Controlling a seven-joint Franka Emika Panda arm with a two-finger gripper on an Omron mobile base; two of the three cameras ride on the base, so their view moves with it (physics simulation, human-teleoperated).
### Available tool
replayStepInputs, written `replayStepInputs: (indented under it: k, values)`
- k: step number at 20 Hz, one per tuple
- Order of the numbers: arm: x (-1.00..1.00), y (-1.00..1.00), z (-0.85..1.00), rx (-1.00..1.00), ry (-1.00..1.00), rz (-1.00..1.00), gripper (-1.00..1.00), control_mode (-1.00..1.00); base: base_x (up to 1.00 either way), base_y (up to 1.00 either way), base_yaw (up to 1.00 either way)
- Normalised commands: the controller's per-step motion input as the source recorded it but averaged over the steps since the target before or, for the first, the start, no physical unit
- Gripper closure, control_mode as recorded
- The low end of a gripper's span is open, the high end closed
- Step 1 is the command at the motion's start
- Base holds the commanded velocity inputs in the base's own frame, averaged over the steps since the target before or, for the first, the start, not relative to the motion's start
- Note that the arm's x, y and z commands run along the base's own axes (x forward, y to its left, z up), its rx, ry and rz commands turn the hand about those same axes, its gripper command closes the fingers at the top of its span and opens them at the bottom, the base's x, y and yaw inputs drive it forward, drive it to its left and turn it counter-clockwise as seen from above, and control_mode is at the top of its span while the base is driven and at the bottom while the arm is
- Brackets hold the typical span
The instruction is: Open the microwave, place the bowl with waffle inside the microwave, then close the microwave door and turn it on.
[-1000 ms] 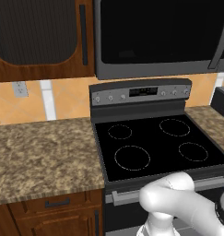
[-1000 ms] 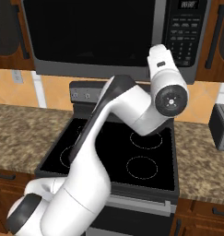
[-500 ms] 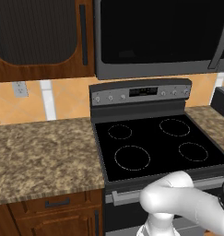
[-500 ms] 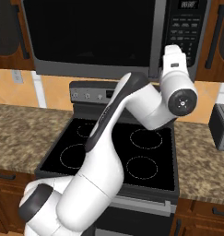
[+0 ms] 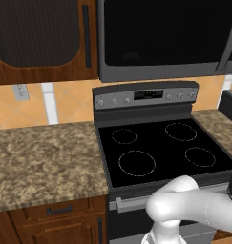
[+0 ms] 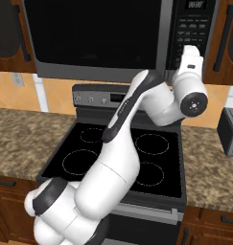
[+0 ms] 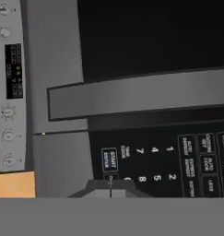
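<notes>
With its fingers (image 7: 110,188) pressed together, the arm reaches up to the microwave (image 6: 113,38) keypad, above the stove (image 5: 160,147).

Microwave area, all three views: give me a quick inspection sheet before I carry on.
Surface: speckled brown counter on both sides of the black glass-top stove; burners bare.
Job's things: microwave above the stove; microwave door closed, bar handle beside the keypad.
Clutter: grey toaster-like box on the right counter.
Grippers: hand shut, holding nothing, raised in front of the keypad close to the start button.
Cables: nothing seen.
Surroundings: brown wooden cabinets, orange tiled backsplash with a wall outlet.
</notes>
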Motion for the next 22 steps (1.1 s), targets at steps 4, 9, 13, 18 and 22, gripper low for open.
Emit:
replayStepInputs:
  k: [4,9,13,18,22]
  values:
    - [0.07,-0.26,0.00,0.14,0.00,0.04,1.00,-1.00,0.00,0.00,0.00]
    - [0.07,-0.05,-0.02,0.07,-0.01,0.11,1.00,-1.00,0.00,0.00,0.00]
    - [0.07,0.05,-0.02,0.03,-0.01,0.19,1.00,-1.00,0.00,0.00,0.00]
    - [0.22,0.12,-0.01,0.00,-0.01,0.14,1.00,-1.00,0.00,0.00,0.00]
    - [0.54,0.03,-0.04,0.00,0.00,0.06,1.00,-1.00,0.00,0.00,0.00]
